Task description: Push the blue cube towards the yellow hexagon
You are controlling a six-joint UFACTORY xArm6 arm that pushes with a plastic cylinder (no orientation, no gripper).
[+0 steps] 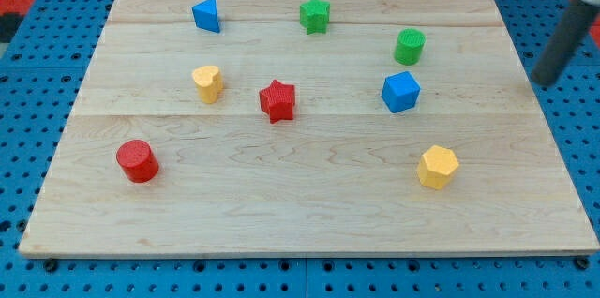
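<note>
Positioned at the view's right edge, my tip (542, 81) is seen as the lower end of a dark rod slanting in from the upper right corner; no claw is fitted, so nothing is held and no opening can be reported. It stands well apart from every block, just off or at the wooden board (300, 214) edge. Nearest to it are the green cylinder (410, 46) and the blue cube (400, 91), both to its left. The yellow hexagon (437, 167) lies below the cube and slightly to the right, with bare board between them. For a push toward the hexagon, contact on the cube's upper face would be judged necessary; that side is not yet approached. The green cylinder close above is noted as a possible obstruction.
</note>
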